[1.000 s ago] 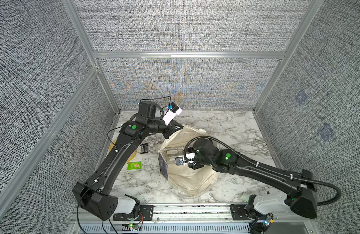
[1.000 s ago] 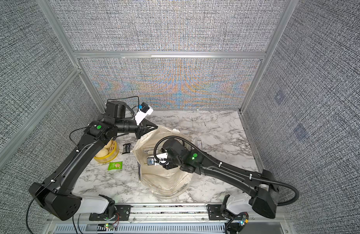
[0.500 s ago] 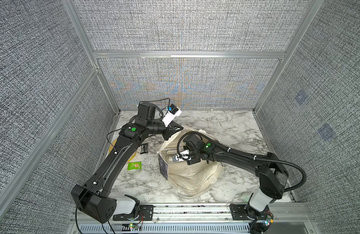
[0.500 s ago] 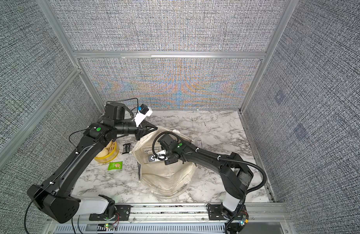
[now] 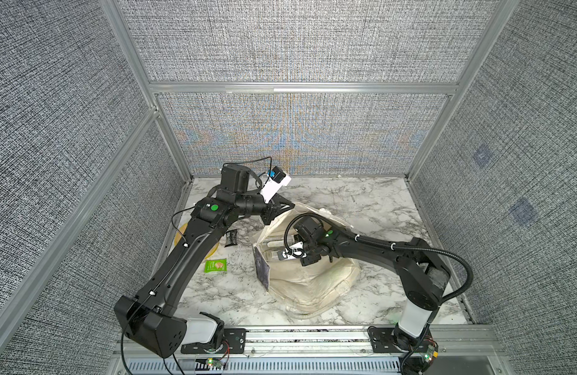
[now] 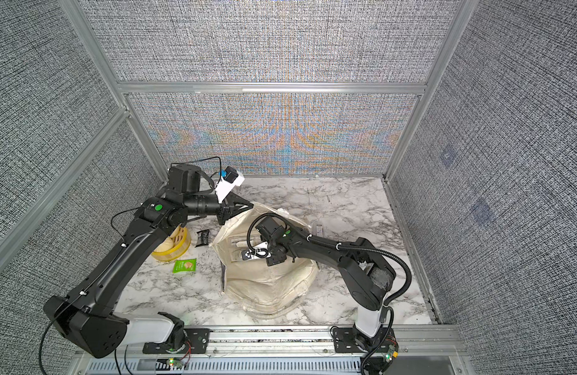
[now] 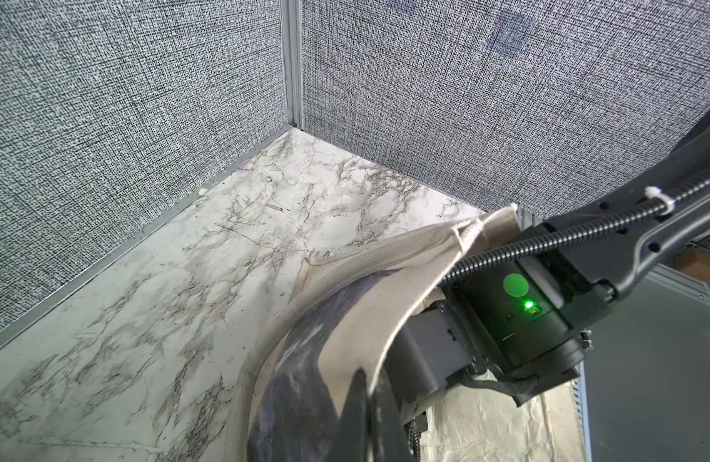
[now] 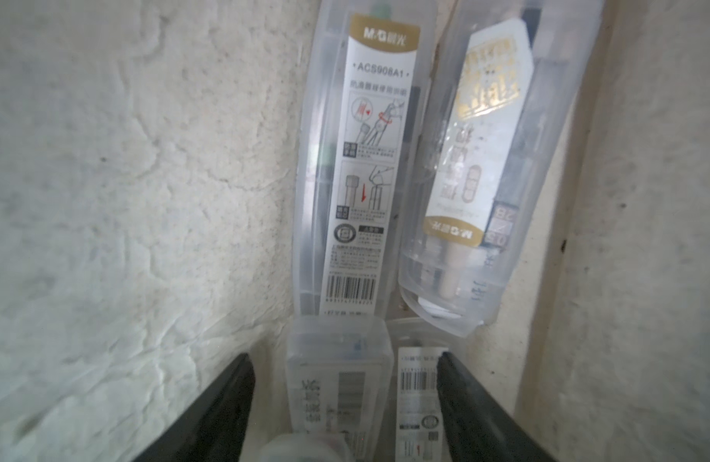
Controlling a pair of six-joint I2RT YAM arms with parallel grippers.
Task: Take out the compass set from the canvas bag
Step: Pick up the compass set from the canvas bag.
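Inside the canvas bag [image 5: 313,279], my right gripper [image 8: 344,358] has just spread wide around a clear-cased compass set [image 8: 333,380], left gripper [image 5: 287,206] pinching the rim open, so grasp next.

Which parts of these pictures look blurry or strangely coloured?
Right wrist view: the fingers and nearest clear case are blurred, the labelled case behind is readable. Both top views: rainbow ripples on the back wall. Left wrist view: the canvas bag softens near the lens.

Cream canvas bag [image 5: 313,285], grey-veined white marble table [image 5: 361,198]
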